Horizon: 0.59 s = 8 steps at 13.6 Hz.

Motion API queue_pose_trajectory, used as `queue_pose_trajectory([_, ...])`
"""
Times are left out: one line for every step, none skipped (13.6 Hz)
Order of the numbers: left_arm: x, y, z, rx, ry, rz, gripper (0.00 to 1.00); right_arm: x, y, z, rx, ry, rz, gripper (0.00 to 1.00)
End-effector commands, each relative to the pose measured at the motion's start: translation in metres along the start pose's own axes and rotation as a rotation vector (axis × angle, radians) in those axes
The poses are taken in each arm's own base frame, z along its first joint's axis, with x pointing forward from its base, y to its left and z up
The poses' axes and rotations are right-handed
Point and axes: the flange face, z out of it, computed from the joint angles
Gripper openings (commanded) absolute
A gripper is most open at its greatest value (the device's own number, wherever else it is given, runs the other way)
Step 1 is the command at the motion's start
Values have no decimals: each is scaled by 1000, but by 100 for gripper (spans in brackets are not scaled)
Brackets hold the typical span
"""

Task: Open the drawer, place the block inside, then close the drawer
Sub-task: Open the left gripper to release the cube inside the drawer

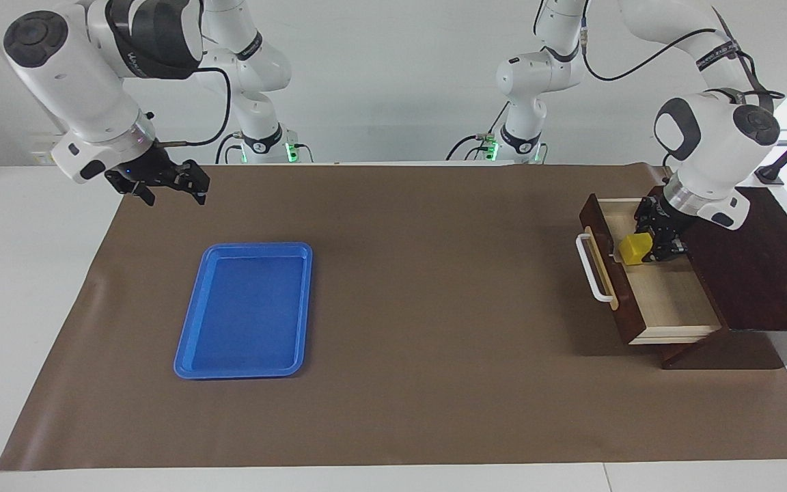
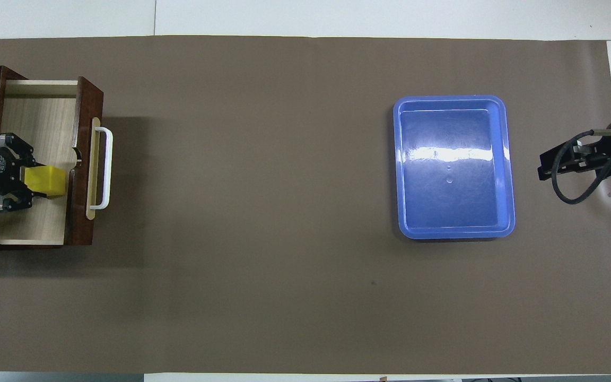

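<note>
drawer (image 1: 646, 287) stands pulled out of the dark cabinet (image 1: 755, 273) at the left arm's end of the worktop (image 1: 434, 307); pale inside fully exposed, white handle (image 1: 590, 268) clear of everything. opening step: done, judging by how it lies.

left hand (image 1: 654, 244) is down inside the drawer, clamped on the yellow block (image 1: 634, 248). block sits low in the drawer, close to the inside of the front panel, about midway along its width. cannot tell whether its underside touches the drawer floor. fingers not let go, so placing is under way, not finished.

right hand (image 1: 169, 188) is up over the bare mat near the right arm's end, beside the blue tray (image 1: 246, 311) and not over it. it holds nothing; fingers look spread wide. this arm waits.

tray is empty.

left to do, as judged:
- release the block and lift the left hand out of the drawer
- push the drawer front in until flush with the cabinet

roughly past halfway. closing not begun.
</note>
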Motion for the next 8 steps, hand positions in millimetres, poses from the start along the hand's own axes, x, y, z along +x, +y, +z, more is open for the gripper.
queue_pose_trajectory([-9, -4, -9, -26, 0, 23, 100, -3, 1, -3, -35, 31, -21, 100])
queue_pose_trajectory([-9, 1, -17, -32, -1, 22, 100, -3, 1, -3, -35, 31, -22, 100])
queue_pose_trajectory([-12, 5, -30, -29, -2, 28, 100, -3, 1, -3, -35, 31, -24, 100])
queue_pose_trajectory([-22, 9, -49, -38, -2, 45, 100, -2, 2, -3, -35, 35, -24, 100])
queue_pose_trajectory([-39, 13, -66, -51, -22, 59, 100, -2, 4, -4, -33, 40, -18, 100])
queue_pose_trajectory([-58, 18, -75, -57, -49, 76, 100, -1, 3, -4, -22, 40, -14, 100])
queue_pose_trajectory([-80, 19, -78, -55, -56, 102, 100, 0, 4, -6, -14, 46, 1, 100])
queue_pose_trajectory([-101, 17, -75, -54, -57, 126, 100, 0, 4, -7, -6, 48, 21, 100])
